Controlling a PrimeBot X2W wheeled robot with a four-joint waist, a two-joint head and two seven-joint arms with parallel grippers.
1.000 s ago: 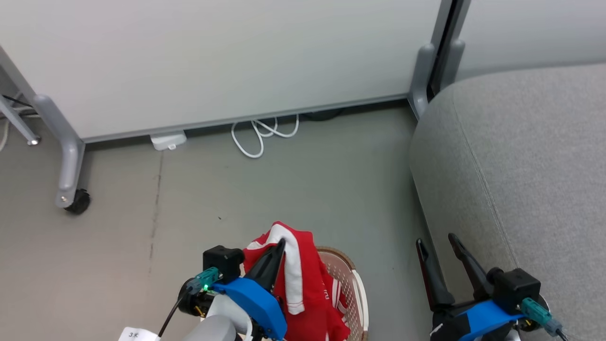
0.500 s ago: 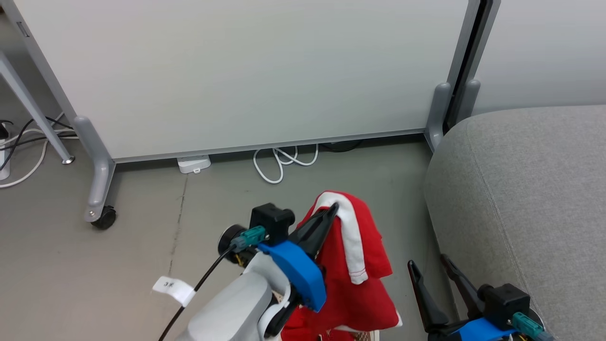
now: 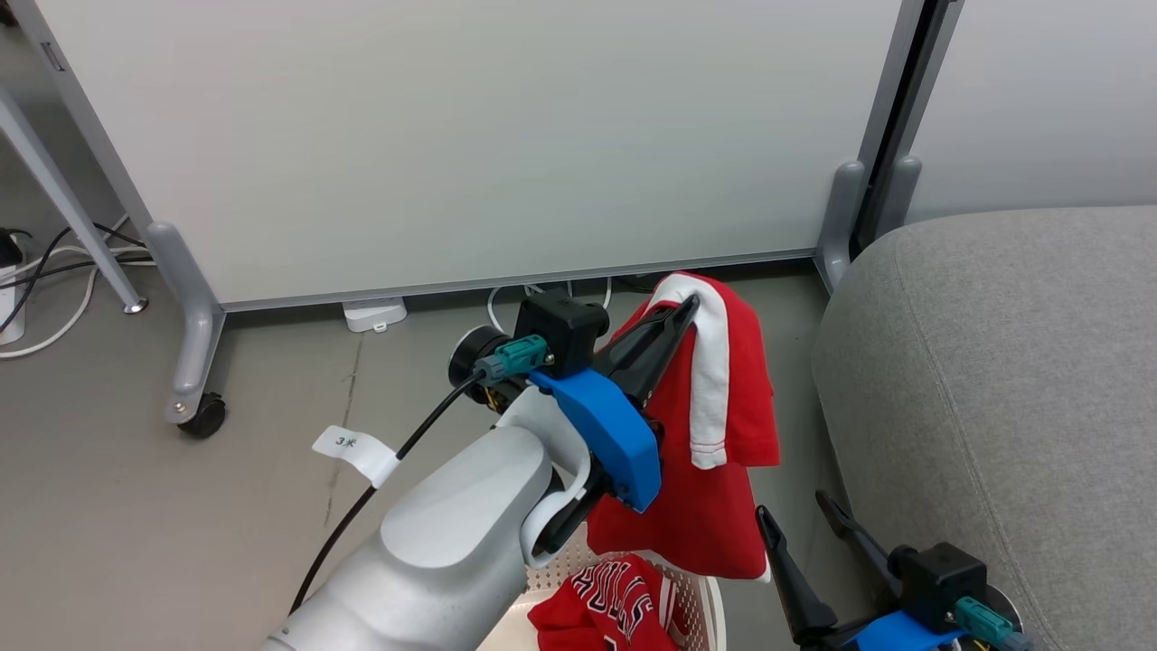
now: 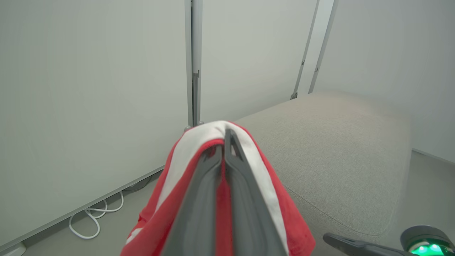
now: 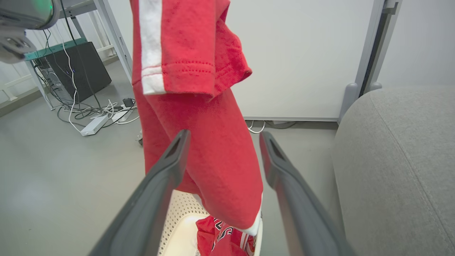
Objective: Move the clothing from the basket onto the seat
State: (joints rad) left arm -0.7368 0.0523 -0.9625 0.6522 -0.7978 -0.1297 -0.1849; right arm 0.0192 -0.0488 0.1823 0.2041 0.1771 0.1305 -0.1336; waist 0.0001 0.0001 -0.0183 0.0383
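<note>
Left end effector [image 3: 689,306]: clamped on the red shorts [image 3: 737,398], hanging over the basket [image 3: 712,601].
Right end effector [image 3: 794,506]: wide open, empty.
Your move: lift the hem clear (it dangles low), then swing over the seat [image 3: 994,380].

The left gripper [image 3: 689,306] clamps a striped garment [image 3: 714,515] hanging above the basket [image 3: 700,604], which holds a lettered garment [image 3: 601,601]; the right gripper [image 3: 794,506] gapes beside the seat [image 3: 994,380].
</note>
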